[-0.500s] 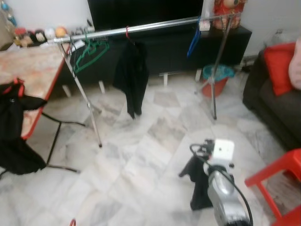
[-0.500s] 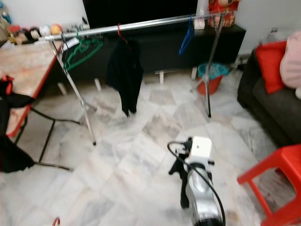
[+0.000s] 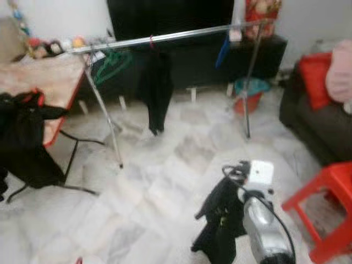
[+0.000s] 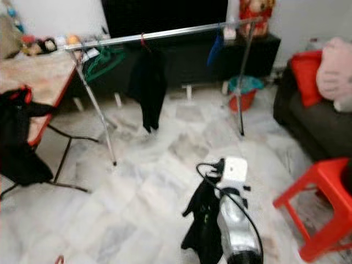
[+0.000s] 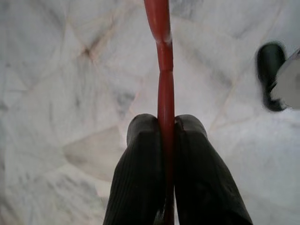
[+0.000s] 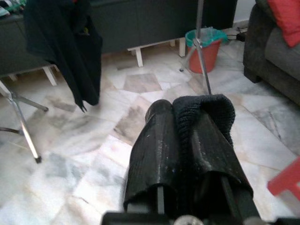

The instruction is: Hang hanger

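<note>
The right arm, at the lower right of the left eye frame, is a rounded silver shell with a glossy sheen. A black cable loops along its side up to a white boxy block at the wrist. Each gripper has two long black fingers with a fine ribbed, slightly scuffed surface and rounded tips.

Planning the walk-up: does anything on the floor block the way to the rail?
Nothing visible does. Bare pale marble floor lies between the right pincer, clamped on black knit fabric, and the silver clothes rail. The red plastic stool stands off to the right.
</note>
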